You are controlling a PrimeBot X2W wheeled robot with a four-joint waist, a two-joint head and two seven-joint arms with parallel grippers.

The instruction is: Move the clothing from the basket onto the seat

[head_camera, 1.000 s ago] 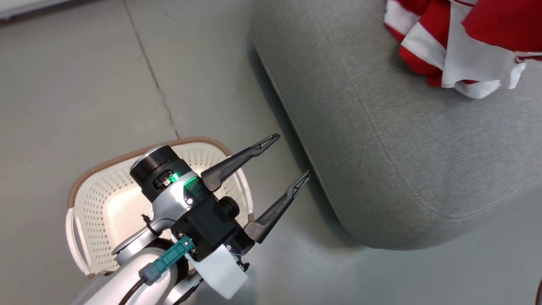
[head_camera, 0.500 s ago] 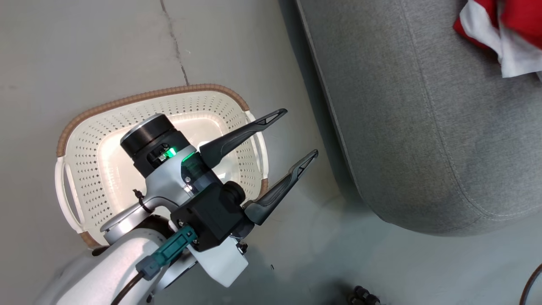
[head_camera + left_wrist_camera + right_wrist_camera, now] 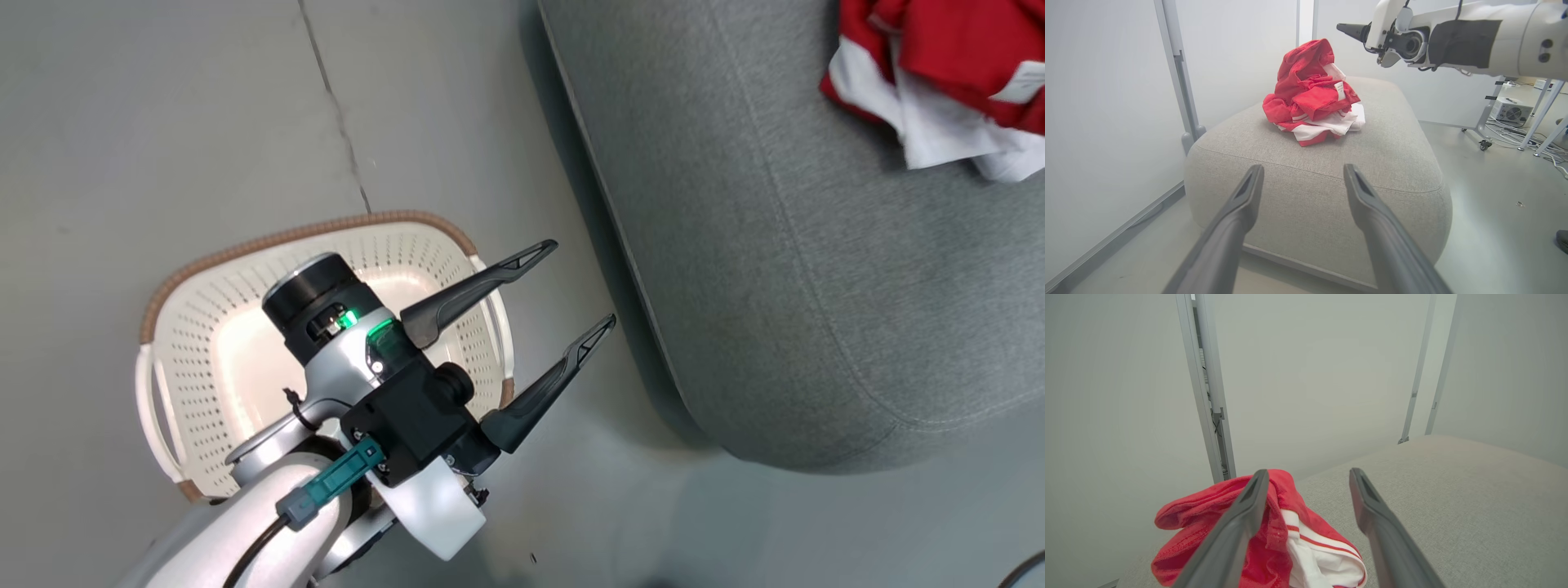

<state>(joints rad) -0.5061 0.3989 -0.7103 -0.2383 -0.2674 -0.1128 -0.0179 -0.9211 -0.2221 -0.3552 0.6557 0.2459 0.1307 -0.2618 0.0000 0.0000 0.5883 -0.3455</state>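
Observation:
The red and white clothing (image 3: 939, 90) lies heaped on the grey seat (image 3: 816, 269), with a small white label showing (image 3: 1340, 90). The white basket (image 3: 212, 351) with its brown rim stands on the floor left of the seat; what shows of its inside holds nothing, and my arm hides part of it. Above the basket's right side my left gripper (image 3: 584, 287) hangs open with nothing between its fingers, pointing at the seat (image 3: 1306, 179). Over the clothing pile (image 3: 1274, 535) my right gripper (image 3: 1309, 472) is open too, and its arm (image 3: 1453, 36) reaches in from the right.
Pale partition walls with metal posts (image 3: 1180, 77) stand behind the seat. Cables and a small white device (image 3: 1511, 112) lie on the floor to the right of the seat, among stand legs. A seam (image 3: 335, 106) runs across the grey floor.
The head camera has swung between frames, shifting the whole picture. My left gripper stays open over the basket. More of the clothing shows at the top right than half a second ago.

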